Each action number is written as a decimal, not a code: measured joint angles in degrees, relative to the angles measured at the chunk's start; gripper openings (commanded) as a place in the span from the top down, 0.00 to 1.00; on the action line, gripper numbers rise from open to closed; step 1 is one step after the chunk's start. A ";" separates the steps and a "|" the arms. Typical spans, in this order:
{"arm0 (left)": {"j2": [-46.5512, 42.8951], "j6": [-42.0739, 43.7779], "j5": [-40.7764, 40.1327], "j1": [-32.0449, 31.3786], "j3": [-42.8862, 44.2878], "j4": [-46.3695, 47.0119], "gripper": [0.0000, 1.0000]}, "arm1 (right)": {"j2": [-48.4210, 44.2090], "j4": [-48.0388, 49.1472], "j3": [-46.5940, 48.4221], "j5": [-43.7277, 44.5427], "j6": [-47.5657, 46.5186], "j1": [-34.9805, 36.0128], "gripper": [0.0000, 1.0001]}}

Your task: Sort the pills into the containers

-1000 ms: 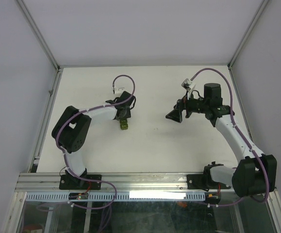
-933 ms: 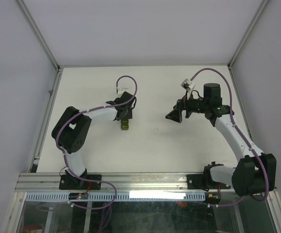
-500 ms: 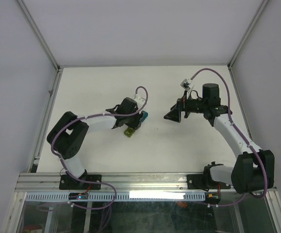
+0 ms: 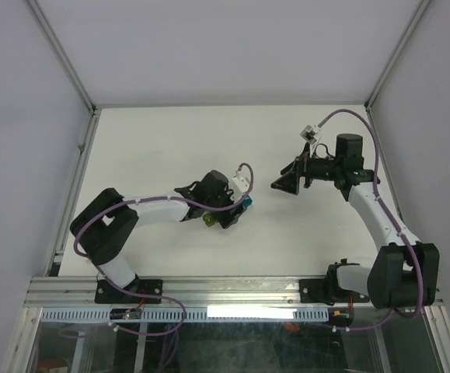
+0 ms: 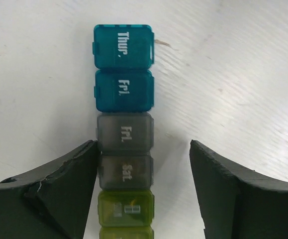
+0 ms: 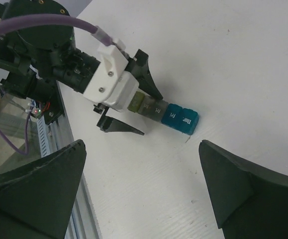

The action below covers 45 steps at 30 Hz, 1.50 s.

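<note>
The left tool (image 5: 143, 149) was open astride the containers (image 5: 125, 132). One finger (image 5: 59, 189) sat just against the grey boxes and the other stood clear, gripping nothing. The containers lay flat on the white tabletop (image 5: 233, 59), teal end pointing away from the wrist. The right tool (image 6: 141, 144) hung wide open and empty, apart from the containers.

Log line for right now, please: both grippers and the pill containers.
left gripper: open, straddling containers | containers: flat on table, lids closed | right gripper: open, empty, above table
</note>
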 measured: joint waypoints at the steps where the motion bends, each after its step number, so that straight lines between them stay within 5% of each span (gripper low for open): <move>1: -1.20 -0.04 0.24 -0.55 -0.90 0.28 0.23 | -0.13 -0.42 0.00 -0.59 -0.98 -0.13 0.00; 7: -18.08 -2.05 0.15 -1.22 -9.35 4.55 0.01 | -1.42 -5.07 0.00 -2.67 -10.49 -0.13 0.00; 13: -40.00 -9.62 0.46 -1.20 -21.94 18.64 0.01 | -5.79 -12.37 -1.31 -6.47 -28.70 0.59 0.00; 16: -44.11 -14.47 0.07 -1.20 -24.96 19.76 0.02 | -8.52 -17.46 -2.69 -9.22 -38.84 1.55 0.00; 21: -42.73 -22.97 -3.37 -1.20 -25.14 16.06 0.18 | -10.01 -20.72 -3.87 -9.84 -46.53 3.91 0.04; 28: -34.49 -30.23 -8.90 -1.18 -24.74 11.30 0.49 | -7.91 -17.38 -6.82 -5.29 -44.63 9.33 0.05; 39: -22.40 -32.50 -15.91 3.43 -19.43 8.46 0.70 | 0.35 -14.86 -6.97 4.00 -40.44 16.11 0.16; 45: -21.86 -33.07 -15.67 6.78 -18.56 8.39 0.90 | 1.42 -13.29 -6.75 7.56 -37.40 17.05 0.24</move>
